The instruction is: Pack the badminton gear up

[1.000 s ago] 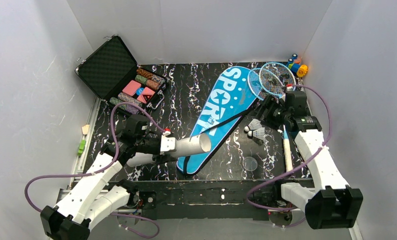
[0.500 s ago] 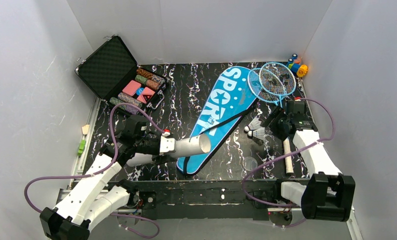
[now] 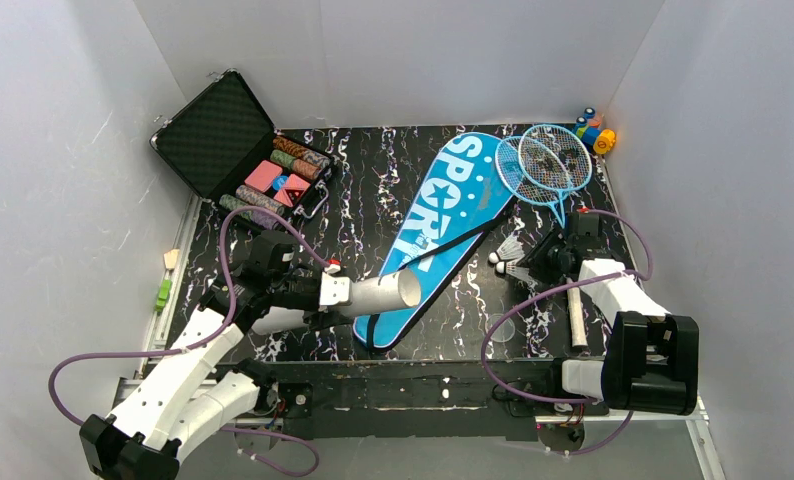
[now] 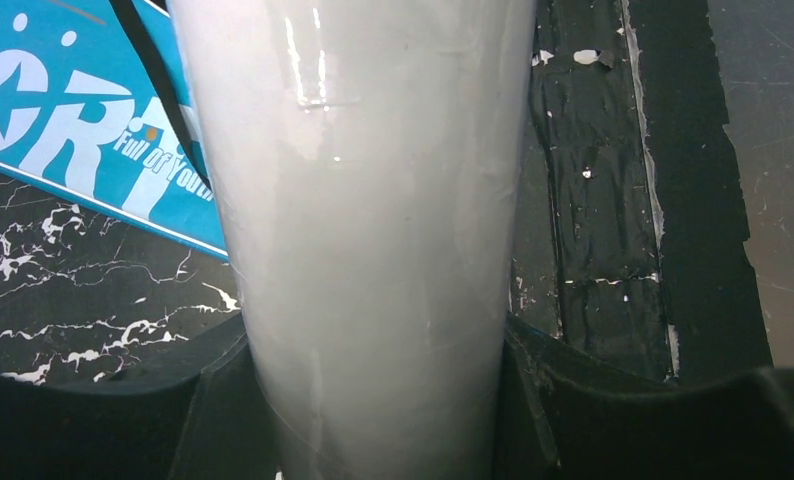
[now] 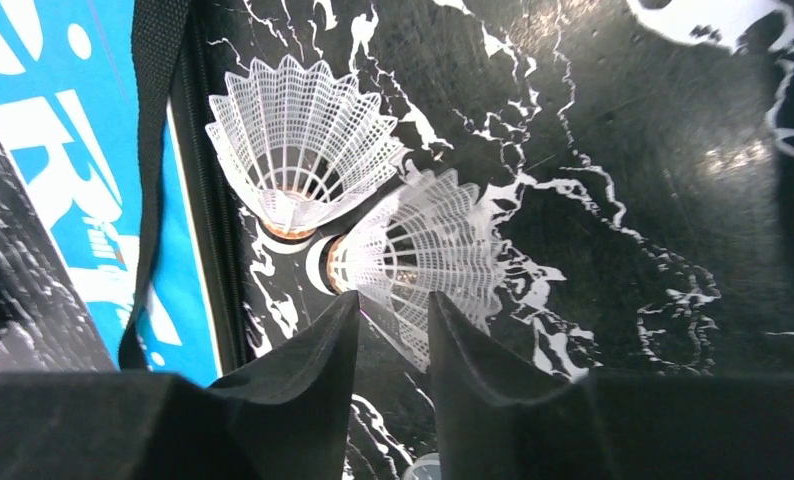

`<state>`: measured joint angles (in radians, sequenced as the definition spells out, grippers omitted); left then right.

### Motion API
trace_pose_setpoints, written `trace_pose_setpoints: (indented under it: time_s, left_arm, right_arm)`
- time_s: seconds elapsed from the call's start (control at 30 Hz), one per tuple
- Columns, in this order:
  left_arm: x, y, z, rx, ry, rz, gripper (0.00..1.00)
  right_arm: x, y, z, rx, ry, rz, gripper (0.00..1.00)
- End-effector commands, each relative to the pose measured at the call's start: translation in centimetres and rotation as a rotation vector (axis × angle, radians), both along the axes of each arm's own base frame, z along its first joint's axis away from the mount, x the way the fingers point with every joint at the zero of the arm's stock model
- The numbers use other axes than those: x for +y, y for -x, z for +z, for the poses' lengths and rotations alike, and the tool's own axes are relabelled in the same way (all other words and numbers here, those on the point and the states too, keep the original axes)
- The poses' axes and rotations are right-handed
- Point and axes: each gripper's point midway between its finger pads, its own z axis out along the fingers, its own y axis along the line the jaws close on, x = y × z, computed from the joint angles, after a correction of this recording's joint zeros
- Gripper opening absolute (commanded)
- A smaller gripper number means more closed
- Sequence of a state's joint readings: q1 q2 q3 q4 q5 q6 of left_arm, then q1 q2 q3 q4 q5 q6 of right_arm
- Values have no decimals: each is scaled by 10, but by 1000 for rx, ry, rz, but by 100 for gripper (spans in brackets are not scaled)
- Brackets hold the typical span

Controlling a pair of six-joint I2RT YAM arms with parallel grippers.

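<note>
Black marbled table (image 3: 373, 180), white walls (image 3: 393, 60) on three sides.

Left side: no change over the last second. The left gripper (image 4: 373, 400) stays clamped on the white tube (image 4: 363, 200), one finger on each side. The tube is off the table, and its open mouth points away from the gripper over the narrow end of the blue bag (image 3: 453, 210).

Right side: this is where the change is. The arm has drawn back from the racket shafts and come down on the two shuttlecocks. The right gripper (image 5: 393, 345) has narrowed from wide to about a third open. In the wrist view its fingers (image 5: 313, 370) straddle the near rim of one shuttlecock (image 5: 423, 260), with skirt mesh showing in the gap. Cannot tell whether the pads are biting yet or only bracketing it. The shuttlecock lies on the table, not lifted.

The second shuttlecock (image 5: 298, 170) sits just beyond the fingertips and to their left, touching the first. The black strap (image 5: 153, 150) and the bag edge are further left. The racket heads lie beyond the gripper.

Reading: a shuttlecock pick-up is under way, probably to load it into the tube mouth. The skirt is soft, so a rim grip may crush it or slip. Nothing is packed yet.
</note>
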<state>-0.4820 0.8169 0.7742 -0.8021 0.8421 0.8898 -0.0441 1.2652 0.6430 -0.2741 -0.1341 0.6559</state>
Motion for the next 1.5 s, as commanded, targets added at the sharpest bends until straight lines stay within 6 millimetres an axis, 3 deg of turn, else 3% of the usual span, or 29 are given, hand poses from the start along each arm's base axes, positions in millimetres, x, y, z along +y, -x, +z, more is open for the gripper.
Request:
trace_pose_setpoints:
  time_s: [0.0,0.13,0.17,0.4,0.67,0.87,0.97,1.1,1.47]
  left_arm:
    - [-2,-1,9,-38,17,-13,0]
    - [-1,-1,8,-37,12,-11,0]
    - [-1,-2,6,-35,8,-8,0]
    - [-1,-3,4,-46,6,-12,0]
    - [-1,-3,-4,-47,-7,-25,0]
    - [-3,-7,-8,-50,-4,-20,0]
    - [-3,-9,-7,-50,-4,-9,0]
    - [-3,-11,-4,-59,-3,-7,0]
    - [-10,-17,9,-72,33,-6,0]
  right_arm:
    - [10,-5,8,-61,-59,17,31]
    - [16,0,28,-100,-92,28,3]
    - [19,2,36,-114,-103,34,1]
    - [49,37,109,-228,-197,151,1]
    - [130,113,215,-364,-341,575,1]
    - [170,143,273,-416,-376,801,1]
    - [184,155,283,-416,-378,862,1]
    - [202,166,280,-385,-380,923,1]
    - [250,155,276,-413,-359,961,1]
